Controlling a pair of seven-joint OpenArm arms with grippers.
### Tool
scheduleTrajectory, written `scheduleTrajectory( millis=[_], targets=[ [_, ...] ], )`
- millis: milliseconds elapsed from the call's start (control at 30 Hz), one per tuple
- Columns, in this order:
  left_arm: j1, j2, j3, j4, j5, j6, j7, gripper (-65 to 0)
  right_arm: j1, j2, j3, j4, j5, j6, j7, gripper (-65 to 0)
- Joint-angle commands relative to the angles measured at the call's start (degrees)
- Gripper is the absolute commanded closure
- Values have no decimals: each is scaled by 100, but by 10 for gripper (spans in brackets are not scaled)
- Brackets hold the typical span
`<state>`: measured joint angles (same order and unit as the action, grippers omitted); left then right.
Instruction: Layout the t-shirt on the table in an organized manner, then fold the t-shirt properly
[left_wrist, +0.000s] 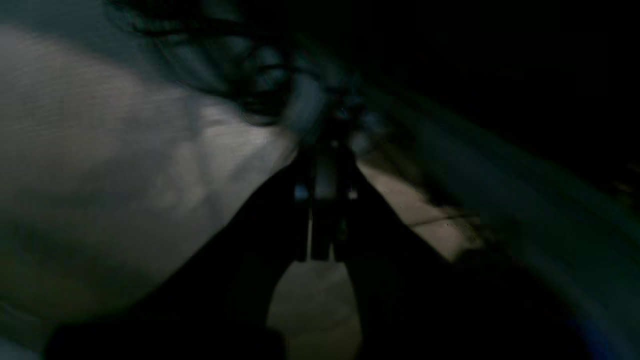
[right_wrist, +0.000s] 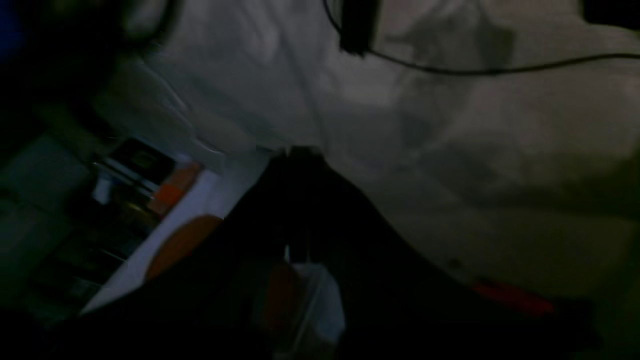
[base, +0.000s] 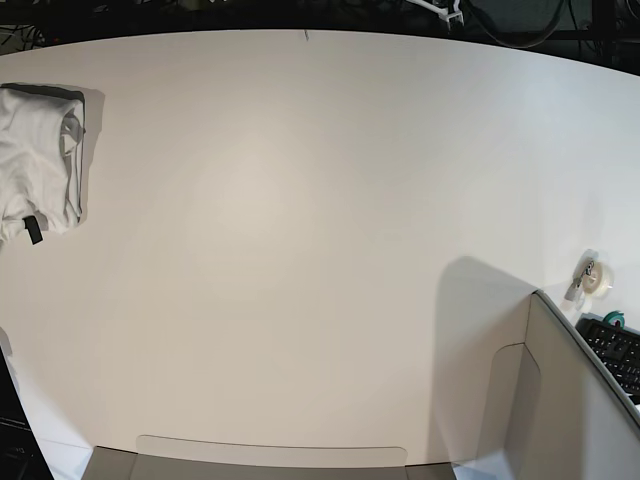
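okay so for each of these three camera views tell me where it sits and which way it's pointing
Left wrist: on the left arm, looking along its shut left pincer into white cloth.
Right wrist: on the right arm, looking past its dark right pincer at the grey floor and a black cable.
Base: above, looking down on the table; no arm shows.
Shared: both wrist views show a shut black gripper.

Both grippers were black — the left gripper (left_wrist: 325, 200) narrow-fingered, the right gripper (right_wrist: 300, 165) broad, tapering to a point.

I see the white t-shirt (base: 40, 160) lying bunched at the far left edge of the white tabletop (base: 300, 230).
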<state>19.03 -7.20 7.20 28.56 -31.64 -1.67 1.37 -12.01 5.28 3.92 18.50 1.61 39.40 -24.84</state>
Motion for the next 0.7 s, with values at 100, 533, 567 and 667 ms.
scheduleTrajectory(
  millis=[100, 533, 567, 667],
  targets=[
    [-386, 48, 911, -680, 12, -39, -827, 0, 115, -225, 8, -88, -253, -1175, 607, 0],
    [-720, 171, 2264, -1119, 12, -22, -1108, 0, 572, -638, 8, -105, -314, -2625, 1390, 0],
    [-755, 171, 2264, -1207, 12, 22, -1099, 0, 581, -638, 8, -105, -314, -2625, 1390, 0],
    [-914, 294, 2282, -1691, 12, 752, -1143, 0, 590, -620, 8, -105, -323, -2661, 1390, 0]
  ],
)
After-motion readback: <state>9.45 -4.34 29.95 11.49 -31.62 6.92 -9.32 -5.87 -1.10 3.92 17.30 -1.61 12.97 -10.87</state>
